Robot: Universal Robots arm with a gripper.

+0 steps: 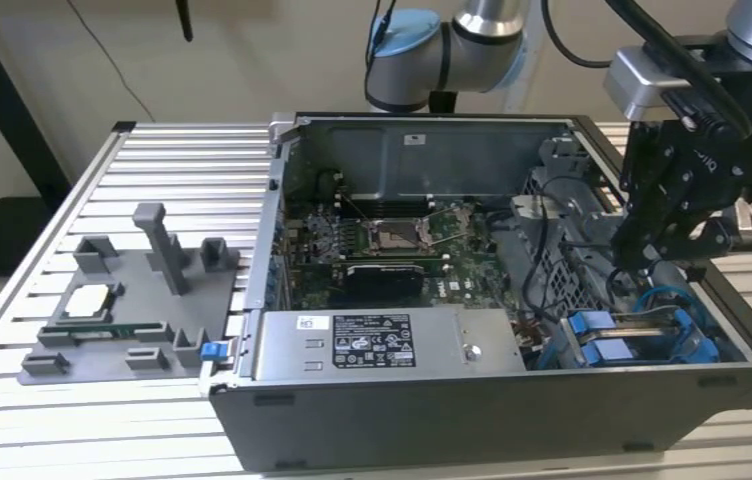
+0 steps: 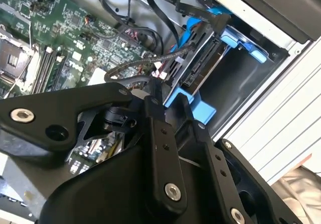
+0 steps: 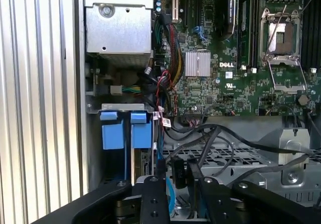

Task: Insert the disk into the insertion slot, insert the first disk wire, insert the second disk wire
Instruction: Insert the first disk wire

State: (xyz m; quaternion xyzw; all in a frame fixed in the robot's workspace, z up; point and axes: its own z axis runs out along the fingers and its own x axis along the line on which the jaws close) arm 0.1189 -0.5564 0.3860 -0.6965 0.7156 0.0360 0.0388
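Slatted aluminium bench (image 1: 29, 420) carries an open grey computer case (image 1: 483, 420) lying on its side. Inside the case, at the front corner on the exterior view's right, the disk (image 2: 203, 63) in its bright blue carrier sits in the insertion slot (image 3: 123, 106), the sheet-metal drive cage. Blue carrier tabs (image 3: 113, 133) show at the cage mouth. Black wires (image 2: 130, 66) and a blue cable (image 2: 186, 33) run through the case toward the disk's end. The hand (image 1: 656, 262) hangs inside the case just above that corner. In both wrist views its tip is close beside the disk's edge, and it is open. Deeper in the case lies the green motherboard (image 3: 225, 83), and a labelled power supply (image 1: 376, 345) sits along the case's front wall. Outside the case, on the exterior view's left, a grey fixture tray (image 1: 109, 270) holds a processor chip (image 1: 89, 300).
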